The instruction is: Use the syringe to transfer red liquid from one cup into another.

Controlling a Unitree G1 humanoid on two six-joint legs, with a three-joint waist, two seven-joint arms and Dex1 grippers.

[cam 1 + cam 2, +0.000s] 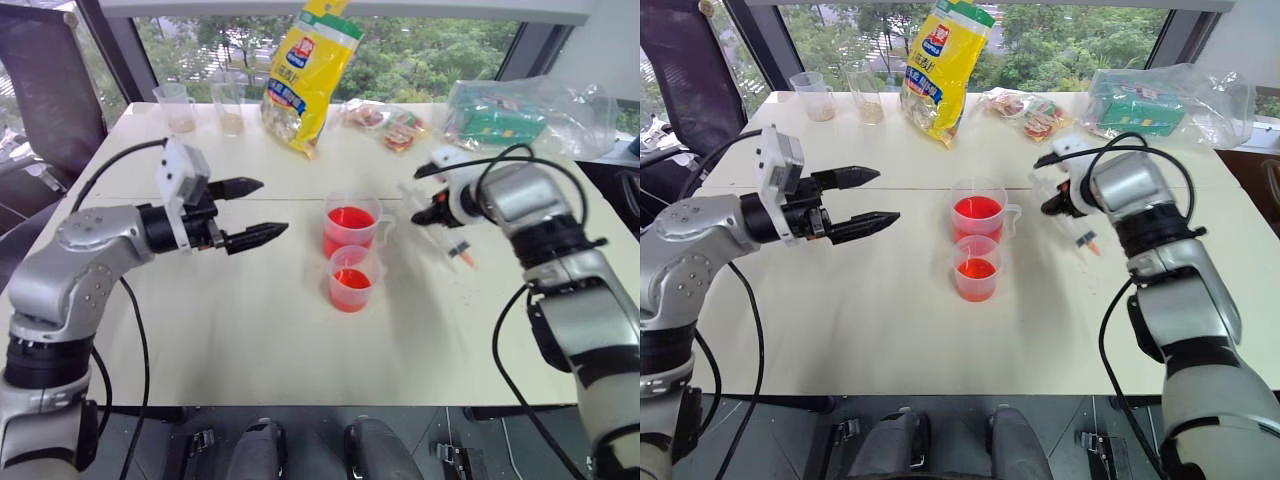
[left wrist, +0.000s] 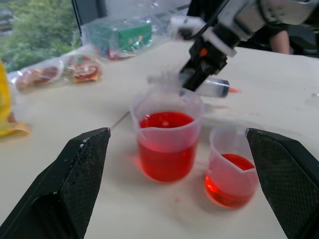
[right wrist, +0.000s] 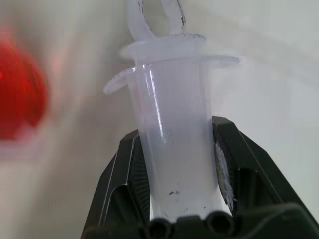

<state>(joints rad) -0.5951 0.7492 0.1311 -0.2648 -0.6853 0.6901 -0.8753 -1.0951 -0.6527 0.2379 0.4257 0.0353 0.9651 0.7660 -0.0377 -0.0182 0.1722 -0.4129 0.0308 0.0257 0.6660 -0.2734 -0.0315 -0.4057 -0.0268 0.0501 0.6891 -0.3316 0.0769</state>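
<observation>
Two cups of red liquid just left of right claw. Right claw clamped on syringe barrel, tip angled down-right above table. Left claw wide open, empty, cups to its right. Step: syringe pickup done. Next: swing tip into cup; plunger pull likely needs left claw.

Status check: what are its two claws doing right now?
Right gripper shut on syringe. Left gripper open, holding nothing. Two cups of red liquid between them; path clear.

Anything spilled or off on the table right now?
Small red specks dot the table just right of the two cups of red liquid, under the syringe held in the right gripper; they look like drips. Both cups stand upright.
</observation>
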